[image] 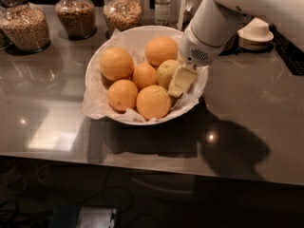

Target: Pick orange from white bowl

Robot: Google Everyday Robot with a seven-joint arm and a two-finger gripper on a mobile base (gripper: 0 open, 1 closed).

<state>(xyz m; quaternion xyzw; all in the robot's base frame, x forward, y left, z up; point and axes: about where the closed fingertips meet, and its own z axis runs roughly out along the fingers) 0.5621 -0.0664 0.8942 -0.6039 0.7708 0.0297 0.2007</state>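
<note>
Front of bowl: bright oranges (pixel 153 102), crinkled paper (pixel 95 109).
White bowl (pixel 137 30) mid-table, nearer far edge.
Dull speckled orange (pixel 165 72) on bowl's right side.
Gripper (pixel 176 87) against orange, from right edge side; clamped or loose, cannot tell.
Judgement: lift straight up, slowly, without nudging neighbours or snagging paper.
Jars (pixel 122 11) along far edge: keep clear.

Shows dull yellow-green orange (pixel 166 72) lying right of centre in paper-lined white bowl (pixel 124 31), gripper (pixel 181 81) against it.

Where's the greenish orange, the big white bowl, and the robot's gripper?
greenish orange (pixel 164 72): camera view, bare left skin.
white bowl (pixel 142 28): camera view, far rim.
gripper (pixel 176 87): camera view, its tip, inside the bowl beside the greenish orange.
</note>
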